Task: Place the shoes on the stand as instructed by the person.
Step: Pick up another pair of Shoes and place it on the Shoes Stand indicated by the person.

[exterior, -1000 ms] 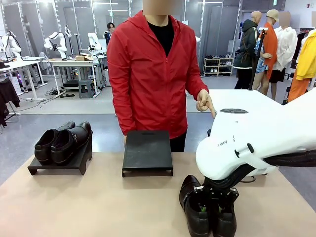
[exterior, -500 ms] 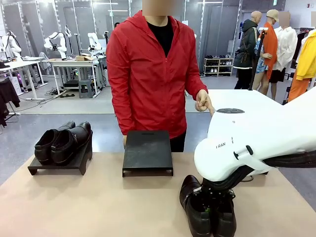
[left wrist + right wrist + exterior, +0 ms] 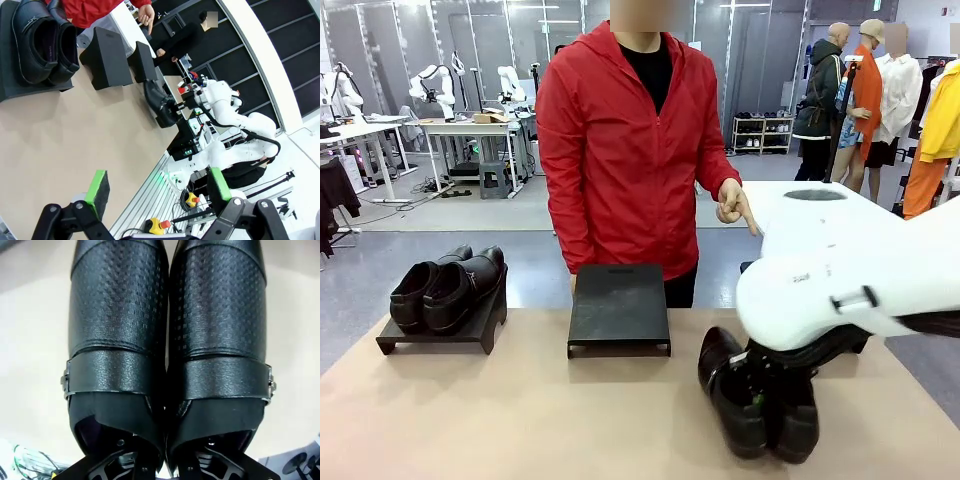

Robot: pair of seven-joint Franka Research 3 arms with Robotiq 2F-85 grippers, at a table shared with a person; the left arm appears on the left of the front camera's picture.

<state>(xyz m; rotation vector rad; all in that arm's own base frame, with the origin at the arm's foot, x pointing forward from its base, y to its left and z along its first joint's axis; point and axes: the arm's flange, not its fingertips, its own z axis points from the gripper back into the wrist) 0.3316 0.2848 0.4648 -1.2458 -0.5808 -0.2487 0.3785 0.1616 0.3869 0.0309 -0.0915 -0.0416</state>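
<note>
- Pale grey floor spreads across the hall.
- White desks stand at ten o'clock.
- Dark glass-panelled wall runs along twelve o'clock.
- Low shelf unit at one o'clock, seemingly wood-framed.

The strap shoes are showing glossy black leather: the toes are carrying a fine stamped, dimpled grain, the straps are looking smoother, and each buckle is glinting like bright metal. The plain shoes are gleaming smooth. The stands are looking matt black, and the counter matt beige and even. The jacket is reading as thin red cloth with a faint sheen. My arm's shell is shining like white plastic. The pads of my left tool are looking green and matt.
</note>
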